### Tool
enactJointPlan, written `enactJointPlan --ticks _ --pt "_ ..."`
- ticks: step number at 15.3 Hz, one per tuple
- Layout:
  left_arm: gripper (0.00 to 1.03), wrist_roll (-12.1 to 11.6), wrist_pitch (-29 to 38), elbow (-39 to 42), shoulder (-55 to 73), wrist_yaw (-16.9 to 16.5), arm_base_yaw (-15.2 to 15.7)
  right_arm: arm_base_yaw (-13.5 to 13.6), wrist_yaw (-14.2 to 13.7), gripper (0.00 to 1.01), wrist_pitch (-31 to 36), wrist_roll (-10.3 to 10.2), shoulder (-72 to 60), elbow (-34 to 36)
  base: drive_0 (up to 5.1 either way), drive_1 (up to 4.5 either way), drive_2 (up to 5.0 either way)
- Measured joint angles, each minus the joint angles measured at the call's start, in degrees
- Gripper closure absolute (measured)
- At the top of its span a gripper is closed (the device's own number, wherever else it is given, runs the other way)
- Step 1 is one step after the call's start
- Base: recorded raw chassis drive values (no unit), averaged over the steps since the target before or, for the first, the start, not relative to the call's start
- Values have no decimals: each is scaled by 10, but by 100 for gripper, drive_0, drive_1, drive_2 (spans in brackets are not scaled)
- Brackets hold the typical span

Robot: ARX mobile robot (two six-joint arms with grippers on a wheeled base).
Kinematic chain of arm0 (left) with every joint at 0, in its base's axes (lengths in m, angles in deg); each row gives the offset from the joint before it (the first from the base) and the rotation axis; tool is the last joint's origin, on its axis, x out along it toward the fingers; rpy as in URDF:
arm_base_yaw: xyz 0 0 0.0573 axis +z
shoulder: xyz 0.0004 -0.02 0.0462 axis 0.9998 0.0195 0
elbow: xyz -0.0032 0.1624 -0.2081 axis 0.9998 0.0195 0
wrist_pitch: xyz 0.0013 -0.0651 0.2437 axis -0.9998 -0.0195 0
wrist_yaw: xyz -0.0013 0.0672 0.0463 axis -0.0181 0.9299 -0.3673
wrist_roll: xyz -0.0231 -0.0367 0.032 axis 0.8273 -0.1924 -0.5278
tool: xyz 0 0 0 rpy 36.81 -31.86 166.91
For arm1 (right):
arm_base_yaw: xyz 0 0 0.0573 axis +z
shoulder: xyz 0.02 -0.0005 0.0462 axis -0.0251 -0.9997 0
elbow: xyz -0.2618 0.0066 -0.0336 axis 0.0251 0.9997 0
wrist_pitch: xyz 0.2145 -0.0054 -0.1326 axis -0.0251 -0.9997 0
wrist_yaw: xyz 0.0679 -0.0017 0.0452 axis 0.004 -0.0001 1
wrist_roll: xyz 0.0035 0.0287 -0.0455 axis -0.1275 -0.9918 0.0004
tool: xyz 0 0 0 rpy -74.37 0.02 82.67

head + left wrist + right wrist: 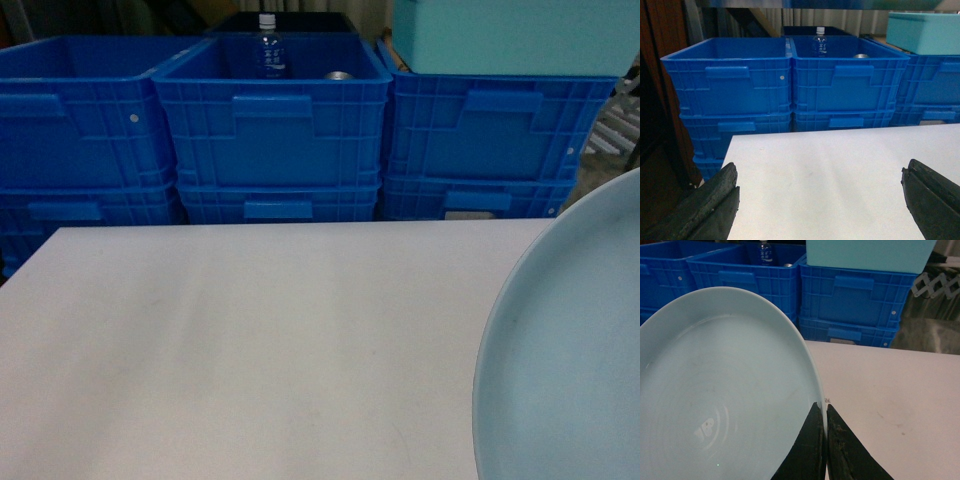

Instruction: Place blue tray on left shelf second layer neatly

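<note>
Head view: blue tray (570, 350) fills lower-right corner, tilted up off the white table (250, 340), rim toward camera. No gripper visible here. Behind table edge: row of dark-blue crates (270, 130), stacked two high; water bottle (268, 45) stands in the middle top crate w/ a metal can (338, 75) beside it. Teal box (515, 35) sits on the right-hand crate. No steel rack clearly in sight; something slatted at far right edge, too small to tell.

Left wrist view: left gripper (820, 197) spread wide, nothing between the pads, hovering over bare table near its left edge. Crates straight ahead, dark wooden panel (660, 75) on left.

Right wrist view: right gripper (825, 450) pressed together on tray rim (821, 390), one finger inside the dish, one outside. Tray held at an angle, most of it cantilevered out to left of the pinch. Metal scissor-lattice thing (935, 285) at upper right, beyond the crates.

Risks, my read:
- Single edge pinch on smooth plastic; big overhang → tray may pivot or slip in the jaws on any quick swing.
- Shelf not in sight, so base/arm must turn; wide tray could clip crates or teal box en route.
- Tilted tray may catch a rail on entry & land crooked, not neat.
</note>
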Motion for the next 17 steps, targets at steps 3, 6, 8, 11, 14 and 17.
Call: enactJointPlan --ticks 3,6,8,11,14,17 --pt "5 0 0 0 0 0 0 0 0 99 0 0 0 0 -169 -169 -169" --pt "5 0 0 0 0 0 0 0 0 99 0 0 0 0 -152 -152 -152" --pt "5 0 0 0 0 0 0 0 0 99 0 0 0 0 -158 -158 -158" --pt "5 0 0 0 0 0 0 0 0 99 0 0 0 0 -172 -172 -172" --pt "5 0 0 0 0 0 0 0 0 99 0 0 0 0 -164 -164 -164" --pt "5 0 0 0 0 0 0 0 0 99 0 0 0 0 -160 -160 -160"
